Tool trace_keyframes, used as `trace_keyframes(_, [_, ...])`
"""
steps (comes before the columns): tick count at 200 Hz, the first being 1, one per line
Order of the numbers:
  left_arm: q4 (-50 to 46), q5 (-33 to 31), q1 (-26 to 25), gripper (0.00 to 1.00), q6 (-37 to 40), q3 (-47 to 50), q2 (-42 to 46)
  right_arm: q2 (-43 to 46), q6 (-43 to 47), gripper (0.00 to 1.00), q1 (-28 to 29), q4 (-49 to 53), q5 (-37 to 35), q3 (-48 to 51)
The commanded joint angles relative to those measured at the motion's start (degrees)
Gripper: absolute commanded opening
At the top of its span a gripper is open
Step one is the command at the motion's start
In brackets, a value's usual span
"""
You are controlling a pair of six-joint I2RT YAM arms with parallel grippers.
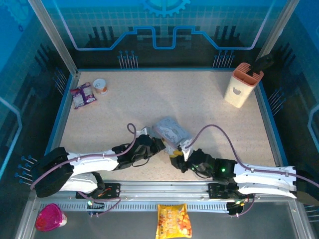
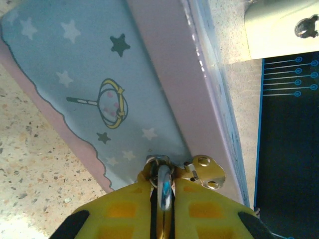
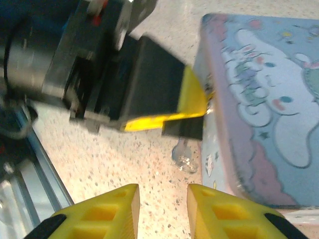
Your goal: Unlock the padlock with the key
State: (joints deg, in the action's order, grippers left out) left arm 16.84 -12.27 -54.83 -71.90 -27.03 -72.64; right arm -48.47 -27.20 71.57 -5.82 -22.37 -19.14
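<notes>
Spreading speckled beige between blue walls (image 1: 164,20), the tabletop (image 1: 199,99) carries a tin (image 2: 99,74), left tool (image 2: 163,191) clenched on its padlock (image 2: 164,178), right tool (image 3: 163,196) released.

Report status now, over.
Left gripper shut on padlock at latch of tin. Right gripper open, empty, facing tin. Likely key hangs below left fingers, blurred. Left fingers crowd it.

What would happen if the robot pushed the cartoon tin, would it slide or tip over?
The tin would probably slide, not tip: it lies flat and low on the smooth table. It looks like stiff metal, so it likely won't bend. Its glossy sides may feel slippery.
</notes>
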Motion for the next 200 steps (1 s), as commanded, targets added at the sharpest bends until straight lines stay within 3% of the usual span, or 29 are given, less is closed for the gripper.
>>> trace_keyframes(1, [-4.5, -1.6, 0.5, 0.00, 1.5, -3.2, 3.1, -2.1, 13.5, 0.32, 4.0, -9.1, -5.5, 2.4])
trace_keyframes(32, [-5.2, -0.8, 0.5, 0.00, 1.3, -3.4, 4.1, -8.0, 20.0, 0.32, 7.2, -17.9, -7.8, 2.5])
trace_keyframes(96, [-4.7, 1.6, 0.4, 0.00, 0.4, -2.9, 4.9, -20.8, 24.8, 0.31, 7.5, -31.6, -15.9, 3.1])
trace_keyframes(200, [-4.7, 2.5, 0.2, 0.00, -0.3, -3.1, 5.6, -29.2, 25.0, 0.25, 7.5, -36.7, -24.3, 2.6])
